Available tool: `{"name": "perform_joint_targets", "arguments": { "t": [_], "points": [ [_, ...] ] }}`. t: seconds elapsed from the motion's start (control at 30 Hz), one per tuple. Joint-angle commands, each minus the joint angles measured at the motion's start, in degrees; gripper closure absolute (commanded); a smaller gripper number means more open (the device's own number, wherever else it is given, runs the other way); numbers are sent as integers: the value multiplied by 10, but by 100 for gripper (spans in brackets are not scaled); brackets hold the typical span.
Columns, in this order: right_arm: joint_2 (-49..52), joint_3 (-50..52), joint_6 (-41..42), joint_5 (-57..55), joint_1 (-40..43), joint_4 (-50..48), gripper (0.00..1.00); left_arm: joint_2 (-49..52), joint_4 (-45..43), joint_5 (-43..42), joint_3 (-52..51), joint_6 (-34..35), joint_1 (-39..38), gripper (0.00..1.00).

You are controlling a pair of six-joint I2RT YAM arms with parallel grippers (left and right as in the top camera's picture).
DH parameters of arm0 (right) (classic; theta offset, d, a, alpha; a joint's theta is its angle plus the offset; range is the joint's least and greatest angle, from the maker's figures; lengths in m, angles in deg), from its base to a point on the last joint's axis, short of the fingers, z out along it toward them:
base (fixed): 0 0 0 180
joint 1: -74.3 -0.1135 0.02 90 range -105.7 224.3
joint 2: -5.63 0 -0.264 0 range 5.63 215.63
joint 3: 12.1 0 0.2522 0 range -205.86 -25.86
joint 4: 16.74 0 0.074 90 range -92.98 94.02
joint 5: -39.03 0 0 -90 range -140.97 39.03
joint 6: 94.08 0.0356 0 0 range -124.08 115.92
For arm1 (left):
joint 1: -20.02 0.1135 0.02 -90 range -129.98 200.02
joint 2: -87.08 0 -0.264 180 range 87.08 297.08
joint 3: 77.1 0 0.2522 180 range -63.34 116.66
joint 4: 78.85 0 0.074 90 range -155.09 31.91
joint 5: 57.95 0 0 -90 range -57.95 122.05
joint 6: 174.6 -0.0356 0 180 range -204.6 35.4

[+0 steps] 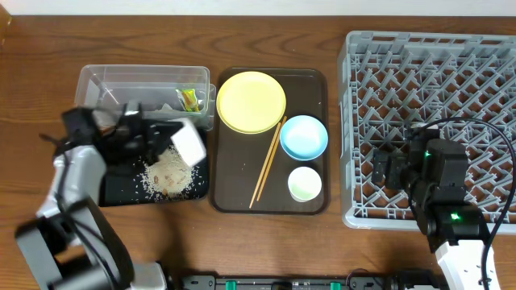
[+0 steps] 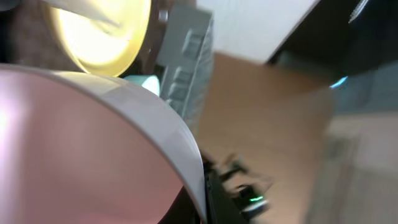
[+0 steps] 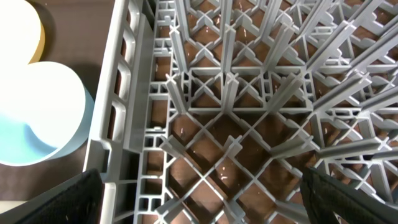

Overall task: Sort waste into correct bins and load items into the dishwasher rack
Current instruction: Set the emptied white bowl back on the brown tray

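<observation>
Brown wooden table (image 1: 266,32) holds everything. At the left, the left gripper (image 1: 149,138) is squeezed on the white bowl (image 1: 189,145), which is tipped over the shiny black tray (image 1: 121,181). Rice crumbs (image 1: 165,173) lie piled on that tray under the bowl. Just on the far side is the clear box (image 1: 145,80) with the yellow-green wrapper (image 1: 190,99) inside. To the right, the brown tray (image 1: 234,161) holds the yellow plate (image 1: 251,101), 2 chopsticks (image 1: 266,165), the blue bowl (image 1: 303,136) and the small cup (image 1: 305,184). The right gripper (image 3: 199,186) hangs over the grey dishwasher rack (image 1: 484,64), its 2 fingers wide apart and holding nothing.
</observation>
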Motion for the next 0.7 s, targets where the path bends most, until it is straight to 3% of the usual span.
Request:
{"name": "perform_joint_targets", "arguments": {
  "t": [0.0,0.17,0.37,0.5,0.67],
  "points": [
    [-3,-13,5,2,6,0,1,-68,-15,135,5,-16,-77,94],
    [-3,-13,5,2,6,0,1,-120,-19,369,5,-18,-226,94],
    [-3,-13,5,2,6,-1,1,-103,-22,634,5,-61,-398,94],
    [-3,-13,5,3,6,0,1,-73,-35,722,5,-68,-472,94],
    [-3,-13,7,3,6,0,1,-24,-63,742,5,-68,-521,93]
  ]
}}
